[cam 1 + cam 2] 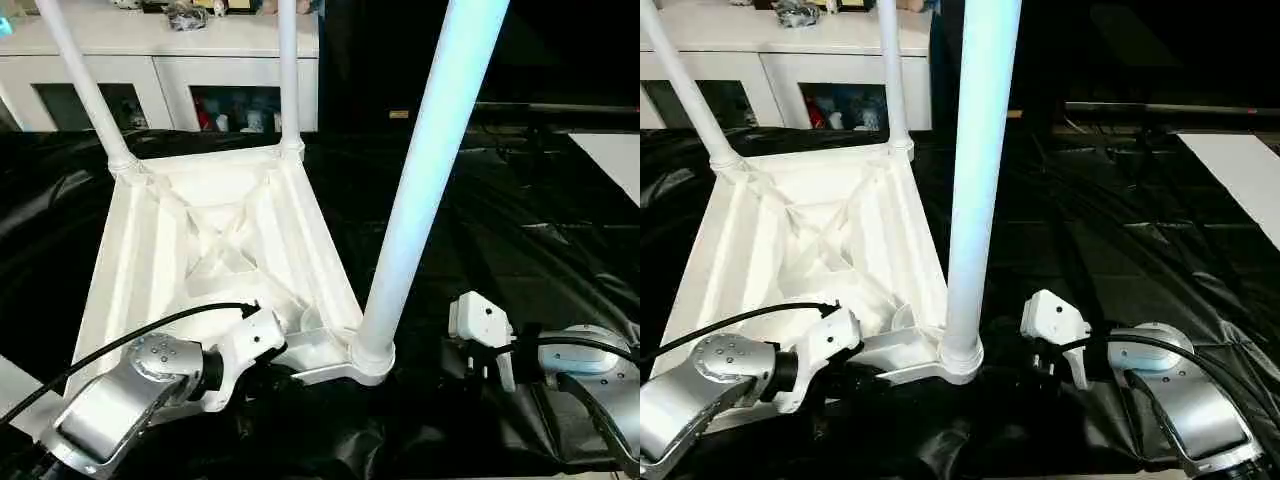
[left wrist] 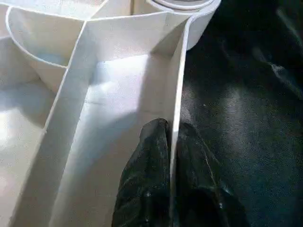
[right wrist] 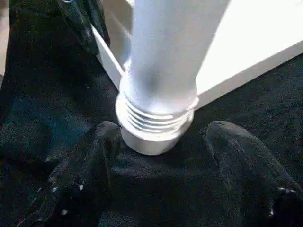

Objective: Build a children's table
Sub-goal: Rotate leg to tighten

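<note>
The white plastic rectangular tabletop (image 1: 215,250) is seen lying upside down on the black sheet-covered surface (image 1: 520,250), its ribbed underside turned up so that the corner sockets can be reached. Two long white tapered round legs (image 1: 85,85) are stood upright in the far corner sockets, in front of a white cabinet with glass doors (image 1: 160,70).

A third white tapered leg (image 1: 425,180) stands in the near corner socket (image 1: 372,355); its threads are still exposed above the socket in the right wrist view, so it is judged not fully screwed home.

The left gripper (image 2: 171,156) is clenched on the tabletop's thin raised rim (image 2: 177,94), one black finger on each side of the wall, presumably to hold the tabletop against turning while the leg is driven in.

The right gripper (image 3: 163,142) is held released just beside the base of that leg, its two black fingers (image 3: 236,151) spread either side of the threaded collar without clasping it.
</note>
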Robot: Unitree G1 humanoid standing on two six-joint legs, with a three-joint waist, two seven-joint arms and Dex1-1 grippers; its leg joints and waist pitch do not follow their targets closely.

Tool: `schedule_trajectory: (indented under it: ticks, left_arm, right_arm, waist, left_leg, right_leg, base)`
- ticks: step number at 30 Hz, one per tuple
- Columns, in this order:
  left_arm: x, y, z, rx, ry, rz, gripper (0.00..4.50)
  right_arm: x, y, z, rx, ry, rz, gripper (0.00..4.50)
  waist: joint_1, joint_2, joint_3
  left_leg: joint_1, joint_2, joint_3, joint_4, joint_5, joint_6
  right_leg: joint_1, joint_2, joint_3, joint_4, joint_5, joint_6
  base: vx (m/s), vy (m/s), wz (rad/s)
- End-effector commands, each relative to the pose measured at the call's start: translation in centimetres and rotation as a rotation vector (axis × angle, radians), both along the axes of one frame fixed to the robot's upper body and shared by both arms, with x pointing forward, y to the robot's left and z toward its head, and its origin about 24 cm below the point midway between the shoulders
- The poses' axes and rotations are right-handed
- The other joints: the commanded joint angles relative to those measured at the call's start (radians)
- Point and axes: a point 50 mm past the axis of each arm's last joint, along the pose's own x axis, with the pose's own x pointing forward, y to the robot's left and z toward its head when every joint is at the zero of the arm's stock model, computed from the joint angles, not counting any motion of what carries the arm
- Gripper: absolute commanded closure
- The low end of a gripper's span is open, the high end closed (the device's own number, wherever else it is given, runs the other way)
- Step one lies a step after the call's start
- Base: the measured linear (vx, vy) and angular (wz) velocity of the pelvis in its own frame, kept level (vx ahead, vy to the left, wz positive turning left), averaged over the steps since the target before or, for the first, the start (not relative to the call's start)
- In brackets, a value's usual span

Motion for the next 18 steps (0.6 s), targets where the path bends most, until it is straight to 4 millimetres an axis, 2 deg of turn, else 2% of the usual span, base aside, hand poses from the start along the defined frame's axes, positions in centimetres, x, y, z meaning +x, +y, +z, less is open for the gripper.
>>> schedule_trajectory:
  ticks: [1,5,8,12,14,15,16,17,18]
  left_arm:
    - [0.3,0.6,-0.6,0.039,0.006,0.049,4.45]
    - [0.1,0.8,-1.0,0.045,0.025,0.053,4.48]
    - [0.3,1.0,-1.5,0.046,0.023,0.088,4.48]
    - [1.9,0.8,-1.4,-0.035,-0.045,0.212,4.48]
    - [2.3,0.7,-1.3,-0.056,-0.057,0.232,4.5]
    - [2.6,0.3,-1.0,-0.086,-0.064,0.228,4.5]
    - [2.8,-0.2,-0.7,-0.122,-0.062,0.213,4.5]
    - [2.8,-0.3,-0.7,-0.124,-0.061,0.211,4.5]
    - [2.8,-0.6,-0.8,-0.129,-0.055,0.192,4.5]
  right_arm:
    - [0.1,-0.1,0.2,-0.005,-0.021,-0.001,1.18]
    - [0.3,-0.1,0.2,0.006,-0.025,-0.016,1.18]
    - [0.9,0.0,0.4,0.044,-0.049,-0.075,1.18]
    - [2.8,0.2,0.7,0.184,-0.079,-0.234,1.18]
    - [3.1,0.4,0.6,0.219,-0.086,-0.259,0.89]
    - [3.4,1.0,0.4,0.249,-0.085,-0.271,0.89]
    - [3.5,1.9,-0.2,0.262,-0.08,-0.256,0.82]
    - [3.5,2.0,-0.2,0.261,-0.08,-0.252,0.72]
    - [3.6,2.9,-0.7,0.25,-0.084,-0.226,0.6]
  waist:
    - [0.001,-0.006,-0.038]
    - [-0.005,-0.007,-0.039]
    - [-0.006,-0.01,-0.038]
    - [-0.008,-0.008,-0.036]
    - [-0.009,-0.008,-0.038]
    - [-0.012,-0.02,-0.038]
    - [-0.012,-0.02,-0.039]
    - [-0.013,-0.018,-0.037]
    - [-0.012,-0.029,-0.039]
  left_leg:
    - [0.021,0.107,-0.05,-0.089,-0.268,0.034]
    - [0.01,0.105,-0.054,-0.093,-0.25,0.04]
    - [0.016,0.103,-0.049,-0.088,-0.241,0.049]
    - [0.02,0.098,-0.046,-0.086,-0.249,0.042]
    - [0.021,0.099,-0.047,-0.087,-0.266,0.03]
    - [0.019,0.099,-0.045,-0.09,-0.262,0.029]
    - [0.018,0.095,-0.043,-0.088,-0.245,0.033]
    - [0.016,0.092,-0.042,-0.087,-0.24,0.034]
    - [0.012,0.092,-0.04,-0.088,-0.204,0.04]
  right_leg:
    - [0.005,-0.144,0.078,-0.112,-0.258,-0.166]
    - [0.012,-0.144,0.075,-0.109,-0.243,-0.158]
    - [0.006,-0.145,0.078,-0.111,-0.231,-0.165]
    - [0.0,-0.145,0.077,-0.12,-0.3,-0.164]
    - [-0.001,-0.143,0.075,-0.12,-0.328,-0.159]
    - [0.001,-0.14,0.075,-0.12,-0.329,-0.147]
    - [0.0,-0.146,0.076,-0.12,-0.329,-0.147]
    - [0.001,-0.147,0.076,-0.123,-0.34,-0.145]
    - [0.005,-0.145,0.074,-0.126,-0.34,-0.128]
  base:
    - [0.0,0.0,0.0]
    - [0.0,0.0,0.0]
    - [0.0,0.0,0.0]
    - [0.0,0.0,0.0]
    - [0.0,0.0,0.0]
    - [0.0,0.0,0.0]
    - [0.0,0.0,0.0]
    - [0.0,0.0,0.0]
    - [0.0,0.0,0.0]
